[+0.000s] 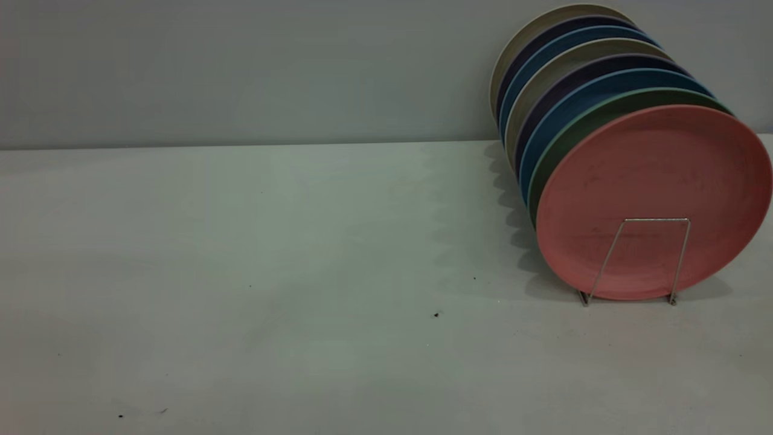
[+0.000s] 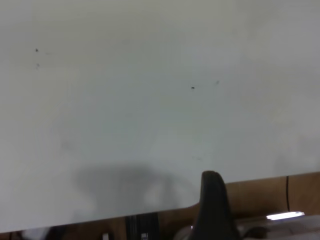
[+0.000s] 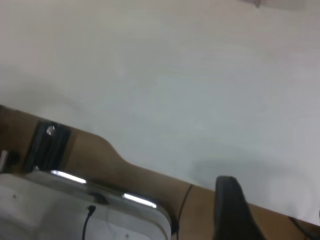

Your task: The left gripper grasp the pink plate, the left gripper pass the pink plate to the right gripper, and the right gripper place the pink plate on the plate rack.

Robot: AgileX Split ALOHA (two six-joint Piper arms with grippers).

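Your pink plate stands on edge in the rack, frontmost of a row of stacked-upright plates at the worktop's right side, near the back wall. One silver wire loop of the rack crosses the plate's lower face; its two feet touch the worktop just below the rim. The plate leans back against a green plate, with blue, dark purple and beige plates behind that. Its face is matte salmon, marked by faint dark smudges, with a low raised rim.

Judging by how things lie, the placing step looks complete: the plate is seated and nothing holds it.

Neither arm appears in the exterior view. In the left wrist view you see only a single dark finger of the left end effector over the worktop's near edge; in the right wrist view, likewise, one dark finger of the right end effector by the edge. Whether either is released or clenched cannot be told, though neither carries anything visible.

If anything is left for you, it is parking both arms well apart from the rack, so the row of plates is not nudged.
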